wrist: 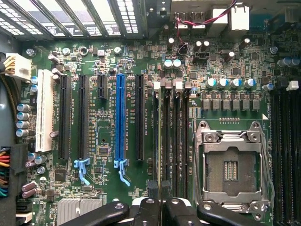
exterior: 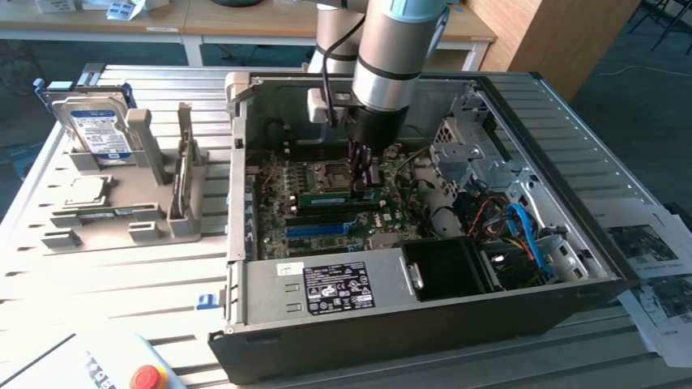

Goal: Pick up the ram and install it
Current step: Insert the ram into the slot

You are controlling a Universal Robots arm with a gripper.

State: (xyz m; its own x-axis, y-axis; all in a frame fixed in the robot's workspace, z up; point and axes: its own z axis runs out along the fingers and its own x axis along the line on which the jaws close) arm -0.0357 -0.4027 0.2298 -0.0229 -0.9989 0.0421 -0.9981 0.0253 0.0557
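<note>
Nearest, the open computer case is seen on the slatted table, with its power supply set along the front wall. Further in, the hand is seen low over the motherboard, beside the CPU socket. Its fingers are drawn narrow and closed on the ram, which is held on edge along the memory slots. Beyond, at the exterior view's left, a hard drive is stood in a grey holder.
</note>
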